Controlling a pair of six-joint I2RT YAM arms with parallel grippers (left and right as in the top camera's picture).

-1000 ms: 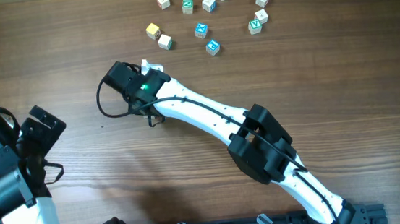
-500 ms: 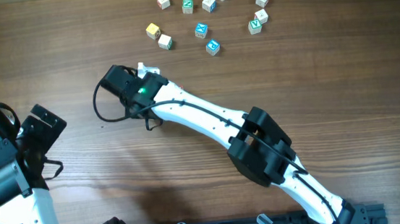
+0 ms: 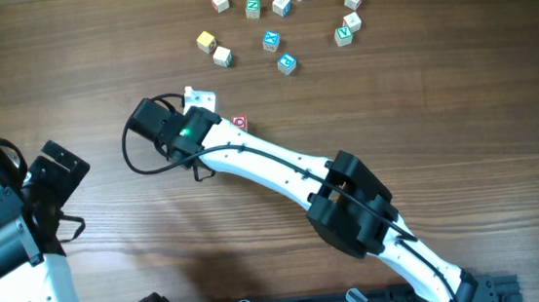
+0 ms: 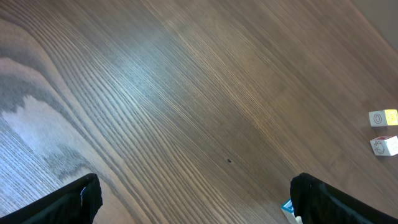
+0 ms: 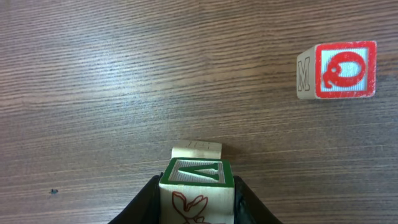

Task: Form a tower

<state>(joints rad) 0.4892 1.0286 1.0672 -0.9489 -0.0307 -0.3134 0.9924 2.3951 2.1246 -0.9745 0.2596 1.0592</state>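
Overhead view: right claw [image 3: 198,97], clamped on a green-lettered cube [image 5: 197,177], has swung leftward, uncovering the red-marked cube [image 3: 239,123] on the tabletop [image 3: 421,89] (left claw [image 4: 194,186] wide, idle), so no tower stands yet.

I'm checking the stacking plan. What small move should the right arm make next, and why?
Probably lower the right fingers and set the held block on the pale block: they grip a green-edged block, and the pale one sits right beneath it.
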